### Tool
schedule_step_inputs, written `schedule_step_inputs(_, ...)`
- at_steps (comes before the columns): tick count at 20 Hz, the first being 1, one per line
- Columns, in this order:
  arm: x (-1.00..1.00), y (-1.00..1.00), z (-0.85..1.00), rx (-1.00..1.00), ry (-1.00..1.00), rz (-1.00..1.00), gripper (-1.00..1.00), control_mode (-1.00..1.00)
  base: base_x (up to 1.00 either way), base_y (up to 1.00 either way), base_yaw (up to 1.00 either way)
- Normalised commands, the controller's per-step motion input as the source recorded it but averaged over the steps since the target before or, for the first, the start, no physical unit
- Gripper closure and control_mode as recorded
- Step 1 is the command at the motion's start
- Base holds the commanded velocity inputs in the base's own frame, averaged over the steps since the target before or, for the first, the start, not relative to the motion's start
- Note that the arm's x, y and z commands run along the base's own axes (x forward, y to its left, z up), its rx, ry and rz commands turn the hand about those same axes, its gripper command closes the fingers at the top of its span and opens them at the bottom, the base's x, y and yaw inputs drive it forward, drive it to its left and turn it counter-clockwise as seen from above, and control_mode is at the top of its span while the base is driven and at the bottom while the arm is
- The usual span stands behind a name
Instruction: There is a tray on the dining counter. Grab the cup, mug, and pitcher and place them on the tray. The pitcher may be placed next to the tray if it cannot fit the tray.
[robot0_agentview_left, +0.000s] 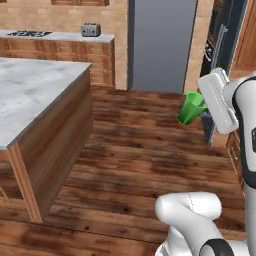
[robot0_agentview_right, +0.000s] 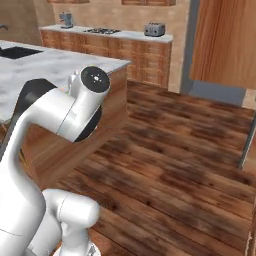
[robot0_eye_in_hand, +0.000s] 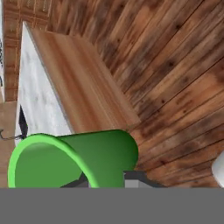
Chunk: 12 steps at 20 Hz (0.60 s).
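Pinching a smooth tapered green cup (robot0_eye_in_hand: 83, 157), fingers (robot0_eye_in_hand: 131, 177) hang over plank floor (robot0_eye_in_hand: 175, 65)

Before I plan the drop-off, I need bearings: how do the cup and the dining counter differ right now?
The cup is bright green; the dining counter is grey-white marble over wood. The cup is small and hangs tilted in the air, clamped in the end effector; the counter is long and stands on the floor. The cup is well apart from the counter, over the wood floor. Nothing plain is shared.
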Motion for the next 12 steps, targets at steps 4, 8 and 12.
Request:
schedule_step_inputs(4,0.00,0.00,0.00,0.00,0.00,0.00,1.00,1.00,0.18,-0.06,0.90)
schedule_step_inputs(8,0.00,0.00,0.00,0.00,0.00,0.00,1.00,1.00,0.46,-0.08,0.77)
schedule_step_inputs(12,0.00,0.00,0.00,0.00,0.00,0.00,1.00,1.00,0.57,-0.03,0.58)
